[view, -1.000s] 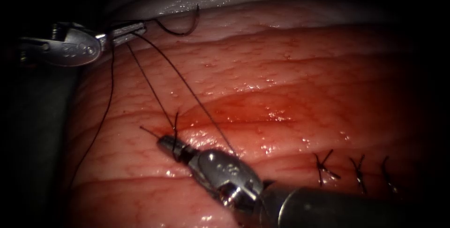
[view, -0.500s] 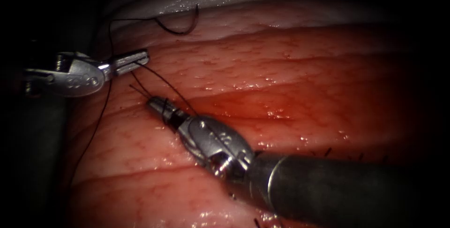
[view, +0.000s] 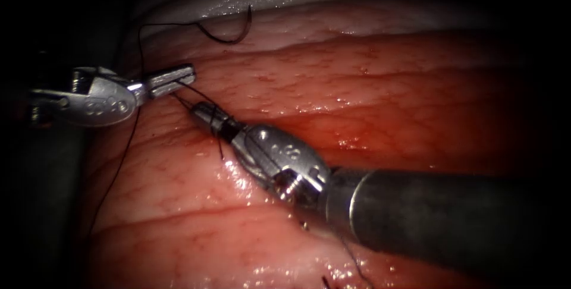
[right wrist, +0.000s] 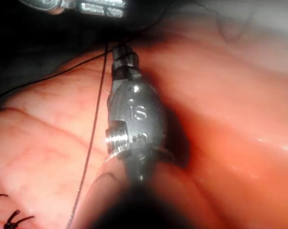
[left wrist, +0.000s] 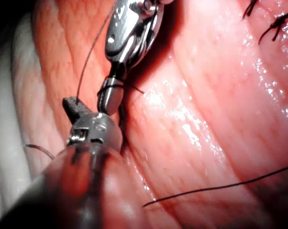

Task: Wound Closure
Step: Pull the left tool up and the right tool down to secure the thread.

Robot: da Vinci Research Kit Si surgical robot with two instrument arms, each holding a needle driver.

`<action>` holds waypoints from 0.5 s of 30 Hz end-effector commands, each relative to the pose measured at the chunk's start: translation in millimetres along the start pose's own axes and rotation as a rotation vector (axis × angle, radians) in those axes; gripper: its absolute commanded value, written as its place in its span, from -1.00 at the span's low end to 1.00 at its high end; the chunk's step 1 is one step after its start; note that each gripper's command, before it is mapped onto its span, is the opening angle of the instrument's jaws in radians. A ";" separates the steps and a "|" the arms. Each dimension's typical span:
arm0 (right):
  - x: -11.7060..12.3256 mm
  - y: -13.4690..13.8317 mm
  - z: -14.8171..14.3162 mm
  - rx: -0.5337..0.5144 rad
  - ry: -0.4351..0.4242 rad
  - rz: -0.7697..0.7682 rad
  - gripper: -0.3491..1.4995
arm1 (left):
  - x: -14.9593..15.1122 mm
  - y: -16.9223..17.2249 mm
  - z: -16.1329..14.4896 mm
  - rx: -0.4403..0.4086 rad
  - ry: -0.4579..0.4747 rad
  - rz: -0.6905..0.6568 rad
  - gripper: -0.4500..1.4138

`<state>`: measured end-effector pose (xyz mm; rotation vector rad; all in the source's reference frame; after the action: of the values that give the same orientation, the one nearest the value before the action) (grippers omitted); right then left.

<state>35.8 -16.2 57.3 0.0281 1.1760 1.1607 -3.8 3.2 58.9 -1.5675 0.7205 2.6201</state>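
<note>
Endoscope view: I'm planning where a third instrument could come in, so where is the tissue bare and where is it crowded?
Bare: the tissue right of the needle and above the right tool's shaft. Crowded: where the left tool and right tool, both shut on thread, nearly meet.

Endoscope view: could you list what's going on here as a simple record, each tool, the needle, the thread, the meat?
left tool: jaws shut on the thread
right tool: jaws shut, thread wound around them, close under the left tool's jaws
needle: lying free at the tissue's far edge, held by neither tool, not in the tissue
tissue: red fluid pooled right of the tools
</note>
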 end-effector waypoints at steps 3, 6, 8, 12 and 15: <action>-1.7 -0.6 -0.1 0.010 -0.048 -0.015 -1.00 | -0.7 -0.1 0.8 -0.001 0.005 -0.001 -1.00; -3.0 -1.0 -1.2 -0.002 -0.084 -0.032 -1.00 | -1.3 -0.6 1.0 -0.004 0.009 -0.005 -1.00; -3.5 -1.3 -1.9 -0.007 -0.085 -0.038 -1.00 | -2.2 -1.3 1.4 -0.008 0.011 -0.011 -1.00; -3.5 -2.2 -3.6 -0.023 -0.085 -0.044 -1.00 | -4.6 -3.0 2.5 -0.007 -0.014 -0.026 -1.00; -3.3 -2.8 -3.8 -0.024 -0.085 -0.044 -1.00 | -6.4 -4.3 3.6 0.016 -0.043 -0.033 -1.00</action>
<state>34.5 -21.7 55.9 0.0312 1.0799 1.1253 -1.9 10.3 64.2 -1.4939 0.7114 2.6129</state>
